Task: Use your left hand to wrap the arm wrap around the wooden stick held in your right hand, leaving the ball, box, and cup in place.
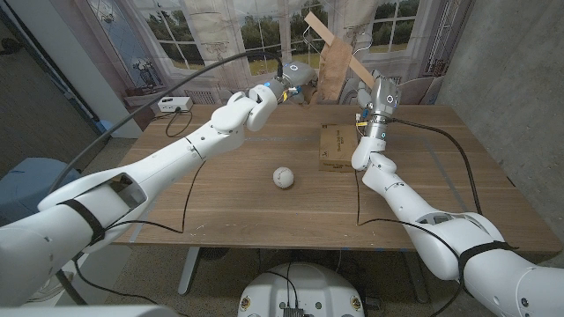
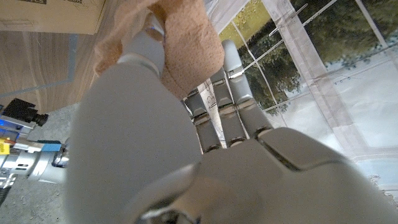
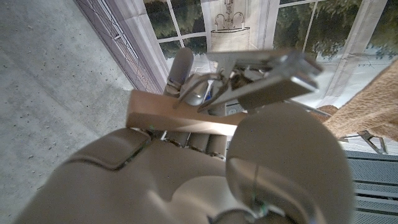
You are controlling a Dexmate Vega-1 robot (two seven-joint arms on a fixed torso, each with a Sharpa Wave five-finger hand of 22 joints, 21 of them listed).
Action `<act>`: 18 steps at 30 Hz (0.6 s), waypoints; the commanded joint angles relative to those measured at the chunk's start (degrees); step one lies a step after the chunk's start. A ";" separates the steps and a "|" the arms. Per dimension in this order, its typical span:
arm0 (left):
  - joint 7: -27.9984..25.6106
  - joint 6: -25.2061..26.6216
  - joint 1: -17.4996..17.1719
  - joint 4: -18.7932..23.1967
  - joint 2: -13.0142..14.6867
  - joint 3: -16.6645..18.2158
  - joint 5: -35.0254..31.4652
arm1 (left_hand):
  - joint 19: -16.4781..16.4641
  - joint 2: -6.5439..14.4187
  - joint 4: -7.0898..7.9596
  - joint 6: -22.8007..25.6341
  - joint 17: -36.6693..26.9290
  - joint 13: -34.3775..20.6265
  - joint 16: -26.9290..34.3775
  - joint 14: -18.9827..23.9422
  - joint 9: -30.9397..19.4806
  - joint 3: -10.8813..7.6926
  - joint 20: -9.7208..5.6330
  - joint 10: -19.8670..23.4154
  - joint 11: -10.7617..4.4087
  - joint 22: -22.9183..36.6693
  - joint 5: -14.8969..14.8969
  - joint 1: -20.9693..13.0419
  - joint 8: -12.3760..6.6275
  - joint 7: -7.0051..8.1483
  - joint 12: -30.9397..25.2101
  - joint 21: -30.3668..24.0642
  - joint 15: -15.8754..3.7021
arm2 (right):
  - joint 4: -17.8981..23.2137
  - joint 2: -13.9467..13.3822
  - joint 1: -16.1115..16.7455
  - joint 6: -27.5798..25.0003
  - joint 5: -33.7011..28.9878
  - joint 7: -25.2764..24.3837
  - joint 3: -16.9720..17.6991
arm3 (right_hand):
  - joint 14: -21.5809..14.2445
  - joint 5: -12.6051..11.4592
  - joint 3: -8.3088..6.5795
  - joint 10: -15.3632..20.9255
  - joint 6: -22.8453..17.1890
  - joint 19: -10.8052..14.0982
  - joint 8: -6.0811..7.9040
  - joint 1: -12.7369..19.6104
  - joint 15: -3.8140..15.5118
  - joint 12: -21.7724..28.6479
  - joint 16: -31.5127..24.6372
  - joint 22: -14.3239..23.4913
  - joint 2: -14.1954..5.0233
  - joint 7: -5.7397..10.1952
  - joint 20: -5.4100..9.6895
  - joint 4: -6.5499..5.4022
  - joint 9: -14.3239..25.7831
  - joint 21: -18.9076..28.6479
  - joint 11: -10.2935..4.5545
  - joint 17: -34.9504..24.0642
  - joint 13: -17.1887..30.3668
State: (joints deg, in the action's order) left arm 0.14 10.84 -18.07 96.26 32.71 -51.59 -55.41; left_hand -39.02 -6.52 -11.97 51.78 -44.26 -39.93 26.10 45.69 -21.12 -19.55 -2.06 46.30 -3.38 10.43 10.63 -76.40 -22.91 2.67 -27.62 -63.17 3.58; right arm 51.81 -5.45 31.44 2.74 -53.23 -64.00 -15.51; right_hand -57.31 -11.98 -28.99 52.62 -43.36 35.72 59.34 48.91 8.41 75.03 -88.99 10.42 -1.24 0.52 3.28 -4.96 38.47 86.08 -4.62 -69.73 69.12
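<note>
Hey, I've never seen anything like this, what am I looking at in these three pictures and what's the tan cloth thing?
A two-armed white robot stands at a wooden table. The wide picture comes from a camera on its head; the other two sit on its wrists, looking along each hand. Its right hand holds up a wooden stick. Its left hand grips the tan arm wrap, which hangs from the stick. On the table lie a white ball and a flat cardboard box.

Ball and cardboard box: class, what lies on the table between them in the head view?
Nothing: in the head view only bare wood of the table separates the ball from the cardboard box.
</note>
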 commanded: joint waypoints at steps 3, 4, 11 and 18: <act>-2.89 -0.29 -4.29 6.88 2.20 3.94 -2.38 | -1.98 9.98 2.34 8.72 -0.53 -0.25 0.13 10.09 0.06 -8.08 -10.24 0.57 0.21 0.03 0.39 -9.06 -0.36 -6.89 0.24 -0.59 -14.57 | -1.19 -0.72 -0.96 -0.93 2.47 0.00 -1.58 | -0.15 -0.08 -0.19 -0.03 0.05 -0.31 0.32 -7.93 3.49 0.26 -0.72 0.06 -8.43 0.20 4.53 -0.44 0.03 0.21 -0.01 -1.45 0.17; -2.98 -0.33 -4.52 7.32 2.31 4.25 -2.47 | -1.99 9.94 2.33 8.71 -0.53 -0.23 0.12 10.09 0.08 -8.07 -10.24 0.59 0.21 0.03 0.40 -9.05 -0.33 -6.88 0.27 -0.61 -14.61 | -1.22 -0.74 -0.99 -1.08 2.55 0.00 -1.66 | -0.16 -0.08 -0.19 -0.02 0.09 -0.28 0.32 -7.93 3.49 0.21 -0.72 0.06 -8.43 0.16 4.56 -0.44 0.02 0.22 -0.09 -1.45 0.08; -8.12 -1.42 -6.43 9.04 2.50 6.29 -3.52 | -2.02 9.82 2.36 8.83 -0.55 -0.33 0.08 10.20 0.26 -8.11 -10.26 0.62 0.14 0.02 0.50 -8.97 -0.16 -6.91 0.38 -0.71 -14.58 | -1.78 -0.90 -1.29 -1.09 3.17 0.00 -2.14 | -0.12 -0.08 -0.19 -0.06 0.19 -0.40 0.41 -7.95 3.48 0.24 -0.71 0.07 -8.43 0.22 4.49 -0.45 0.01 0.21 -0.16 -1.45 0.08; -12.30 -3.27 -6.76 8.19 1.76 6.96 -4.06 | -1.97 9.75 2.36 8.92 -0.69 -0.35 0.04 10.11 0.37 -8.15 -10.29 0.74 0.23 0.00 0.57 -8.94 0.01 -6.80 0.53 -0.76 -14.65 | -1.83 -0.58 -1.25 -1.02 2.94 0.00 -1.85 | -0.11 -0.09 -0.19 -0.07 0.19 -0.37 0.51 -7.97 3.49 0.19 -0.71 0.07 -8.43 0.23 4.63 -0.47 -0.08 0.24 -0.14 -1.45 -0.06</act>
State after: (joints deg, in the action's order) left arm -6.39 9.53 -23.23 103.66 34.78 -46.51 -58.37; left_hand -39.02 -6.52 -11.97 51.79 -44.71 -40.17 25.82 45.83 -20.57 -19.55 -2.06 46.53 -3.12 10.33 10.84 -76.40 -23.03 2.67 -27.18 -63.73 3.71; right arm 50.38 -6.13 30.39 1.82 -50.67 -64.00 -17.17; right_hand -57.31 -11.98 -29.10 52.62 -43.16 35.62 59.57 48.91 8.42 75.01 -89.00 10.42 -1.24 0.71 3.38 -5.07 38.23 86.08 -4.62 -69.38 68.95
